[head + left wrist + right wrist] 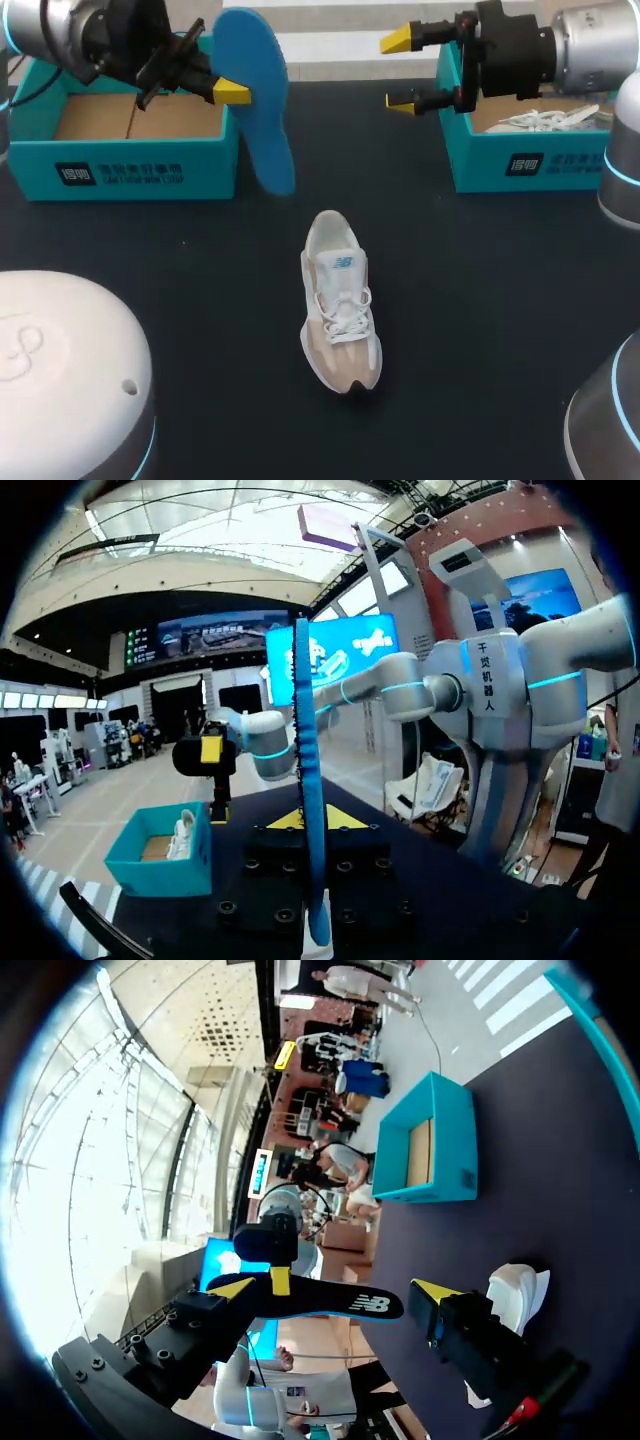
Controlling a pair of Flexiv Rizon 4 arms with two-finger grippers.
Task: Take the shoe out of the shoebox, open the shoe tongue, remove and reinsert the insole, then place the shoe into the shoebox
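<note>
A white and beige sneaker (pixel 340 300) lies on the dark table at the middle, toe toward me. My left gripper (pixel 232 92) hangs high over the table's back left, shut on a blue insole (pixel 255 100) that dangles from it. Seen edge-on in the left wrist view, the insole (pixel 312 800) is pinched between the yellow tips. At the back right my right gripper (pixel 403 70) is open and holds nothing, level with the insole and well apart from it. From the right wrist the insole (pixel 330 1302) and sneaker (pixel 515 1295) lie ahead of the spread fingers.
A teal shoebox (pixel 130 170) at the back left shows a bare cardboard floor. A second teal shoebox (pixel 530 165) at the back right holds a white shoe with laces. A white rounded robot base (pixel 60 370) fills the front left corner.
</note>
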